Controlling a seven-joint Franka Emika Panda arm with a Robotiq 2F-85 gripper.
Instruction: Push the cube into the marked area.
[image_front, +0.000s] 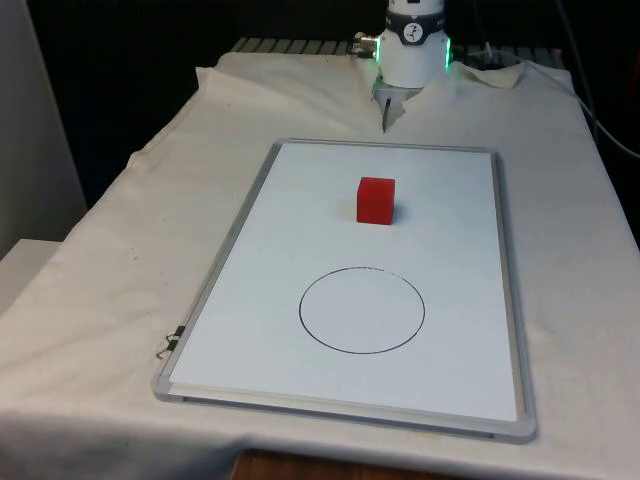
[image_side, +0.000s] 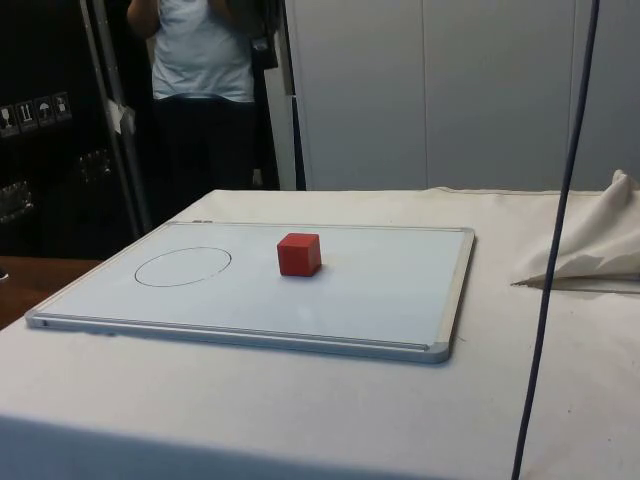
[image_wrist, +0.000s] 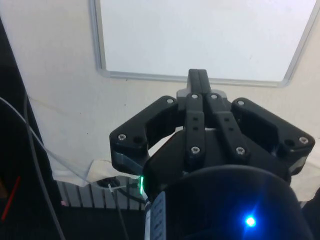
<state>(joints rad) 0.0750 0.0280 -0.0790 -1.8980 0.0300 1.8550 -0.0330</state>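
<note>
Above cloth (image_wrist: 65, 115), just off whiteboard's short edge, hung my gripper (image_wrist: 198, 75); fingers pressed together, nothing between them. Red cube (image_front: 376, 200) sat on whiteboard (image_front: 250, 300), centre of front view, a little above black circle (image_front: 362, 311) and apart from its line. Side view: cube (image_side: 299, 254) right of circle (image_side: 183, 266), middle of frame. Person (image_side: 200, 90) stood at upper left, behind table.
</note>
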